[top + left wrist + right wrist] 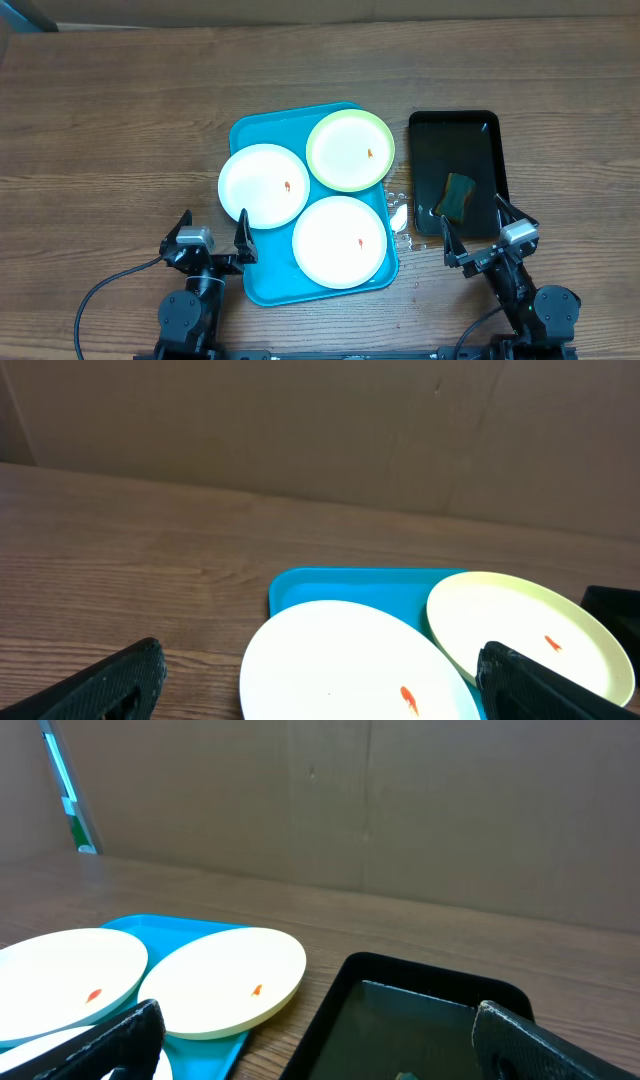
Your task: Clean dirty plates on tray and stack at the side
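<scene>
The turquoise tray lies mid-table with three plates on it. A white plate sits at its left, a pale lime-green plate at its top right, a second white plate at its front right. Each has an orange-red speck. My left gripper is open and empty near the tray's front left corner; its wrist view shows the white plate and green plate. My right gripper is open and empty at the front of the black tray; its wrist view shows the green plate.
A green-and-yellow sponge lies in the black tray. A small crumpled white bit and drops lie between the two trays. Bare wood table stretches to the left and behind. A cardboard wall backs the table.
</scene>
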